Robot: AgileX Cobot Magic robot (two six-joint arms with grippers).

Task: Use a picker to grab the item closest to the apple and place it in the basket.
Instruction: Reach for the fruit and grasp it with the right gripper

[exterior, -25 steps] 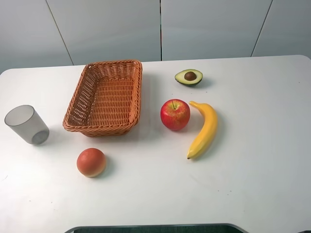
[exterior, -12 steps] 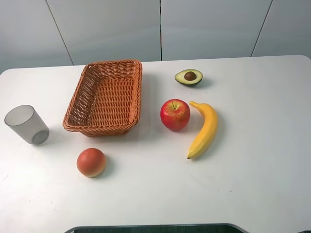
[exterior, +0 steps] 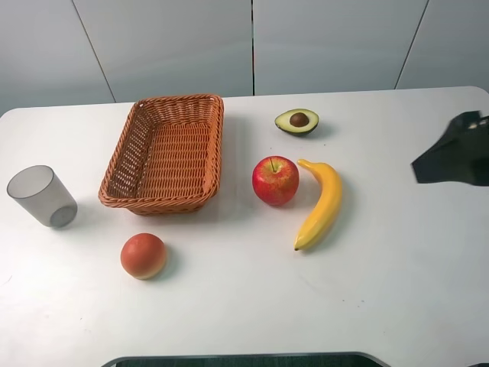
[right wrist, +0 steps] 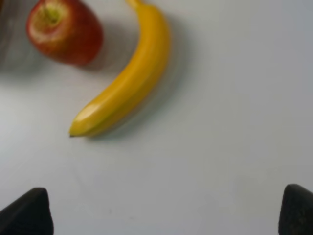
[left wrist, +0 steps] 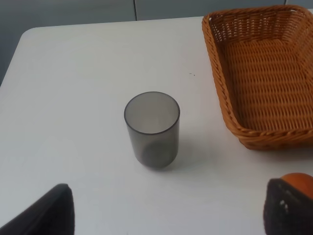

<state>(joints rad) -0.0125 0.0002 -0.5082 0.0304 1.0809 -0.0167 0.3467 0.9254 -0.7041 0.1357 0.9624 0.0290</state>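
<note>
A red apple point(exterior: 275, 180) sits mid-table, and a yellow banana point(exterior: 321, 203) lies right beside it on its right. The banana point(right wrist: 128, 76) and apple point(right wrist: 64, 31) also show in the right wrist view, slightly blurred. The woven orange basket point(exterior: 131, 145) stands to the apple's left, with nothing in it. My right gripper point(exterior: 451, 151) enters at the right edge of the table, well right of the banana. In its wrist view the right gripper point(right wrist: 161, 215) is open, its fingertips point(right wrist: 24, 213) far apart. My left gripper point(left wrist: 168, 215) is open too, near the cup.
Behind the apple lies a halved avocado point(exterior: 297, 121). An orange-red round fruit point(exterior: 143, 255) rests in front of the basket. A grey translucent cup point(exterior: 43, 196) stands at the far left, upright in the left wrist view as cup point(left wrist: 152, 129).
The right arm has come into the high view from the right edge; it was out of sight before. Nothing on the table has moved.
</note>
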